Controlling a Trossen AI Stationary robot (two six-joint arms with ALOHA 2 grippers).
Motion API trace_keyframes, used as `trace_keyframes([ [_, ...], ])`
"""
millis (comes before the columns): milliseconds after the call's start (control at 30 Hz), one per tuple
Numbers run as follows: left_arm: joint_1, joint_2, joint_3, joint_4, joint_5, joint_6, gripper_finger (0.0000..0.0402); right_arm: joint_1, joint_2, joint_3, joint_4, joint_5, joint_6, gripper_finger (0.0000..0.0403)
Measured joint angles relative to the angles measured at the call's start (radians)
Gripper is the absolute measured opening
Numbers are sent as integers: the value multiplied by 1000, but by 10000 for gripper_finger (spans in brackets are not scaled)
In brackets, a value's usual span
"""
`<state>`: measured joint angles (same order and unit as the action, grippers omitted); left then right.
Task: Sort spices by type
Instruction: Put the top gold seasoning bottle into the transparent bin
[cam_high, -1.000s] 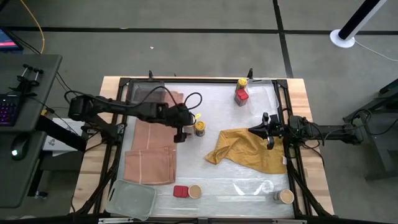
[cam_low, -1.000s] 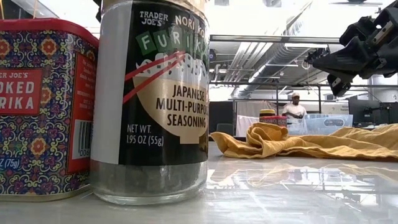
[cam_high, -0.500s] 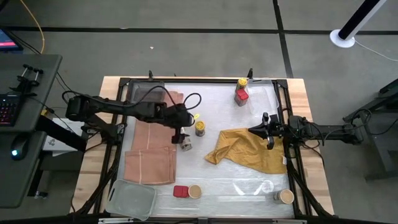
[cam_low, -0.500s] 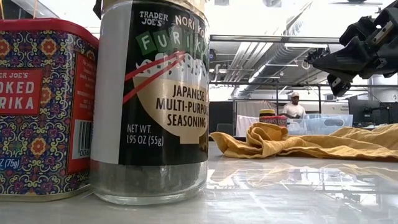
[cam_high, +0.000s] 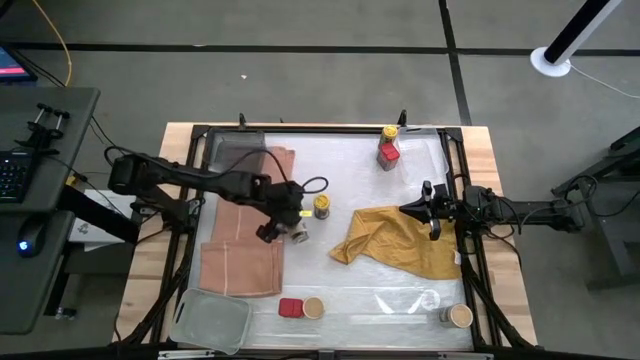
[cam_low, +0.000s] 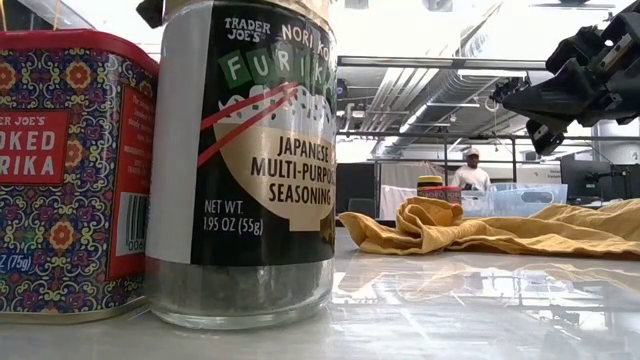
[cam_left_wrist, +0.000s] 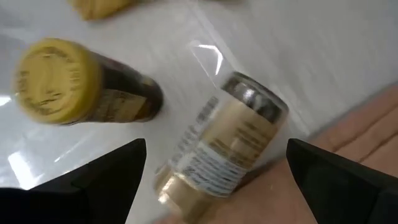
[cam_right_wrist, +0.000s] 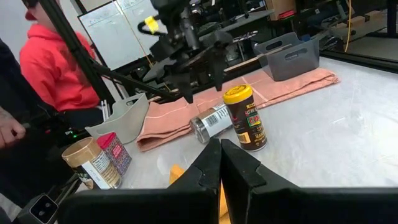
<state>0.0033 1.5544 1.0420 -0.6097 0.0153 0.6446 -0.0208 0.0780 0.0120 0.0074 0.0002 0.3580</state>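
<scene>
A tan-topped jar (cam_left_wrist: 221, 146) lies on its side at the pink cloth's edge (cam_high: 298, 234). A yellow-capped jar (cam_high: 321, 207) stands upright beside it. My left gripper (cam_high: 283, 231) hangs open above the lying jar, slanting down, with a finger on either side and apart from it (cam_left_wrist: 214, 186). My right gripper (cam_high: 405, 211) is shut and level above the mustard cloth (cam_high: 395, 240). Another yellow-capped jar (cam_high: 389, 132) and a red tin (cam_high: 388, 153) stand far back. A red tin (cam_high: 290, 308) and two tan-topped jars (cam_high: 313, 308) (cam_high: 459, 316) stand near the front edge.
A pink cloth (cam_high: 245, 240) lies on the left with a grey bin (cam_high: 235, 150) at its far end. A clear plastic tray (cam_high: 212, 320) sits at the near left corner. A person in a red top (cam_right_wrist: 53, 68) is beyond the table's front edge.
My left gripper has rolled about its own axis and shifted slightly toward the table's near left, staying open. The lying tan-topped jar, hidden under the gripper a second ago, now shows beside it. My right arm has kept still.
</scene>
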Motion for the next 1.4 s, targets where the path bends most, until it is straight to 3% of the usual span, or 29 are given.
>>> trace_keyframes([
  [133, 0, 16, 0, 3, -43, -74, 376, 0, 0, 0, 0, 0, 0, 1],
  [300, -2, 17, 0, 24, -16, -186, 376, 0, 0, 0, 0, 0, 0, 1],
  [633, -64, 91, 0, 44, -17, 110, 376, 0, 0, 0, 0, 0, 0, 1],
  [767, -86, 143, 0, 83, -116, 174, 376, 0, 0, 0, 0, 0, 0, 1],
  [867, -92, 162, 0, 119, -157, 174, 376, 0, 0, 0, 0, 0, 0, 1],
  [1233, -92, 234, 0, 148, -109, 158, 376, 0, 0, 0, 0, 0, 0, 1],
  [1400, -91, 252, 1, 154, -106, 84, 368, 0, 0, 0, 0, 0, 0, 1],
])
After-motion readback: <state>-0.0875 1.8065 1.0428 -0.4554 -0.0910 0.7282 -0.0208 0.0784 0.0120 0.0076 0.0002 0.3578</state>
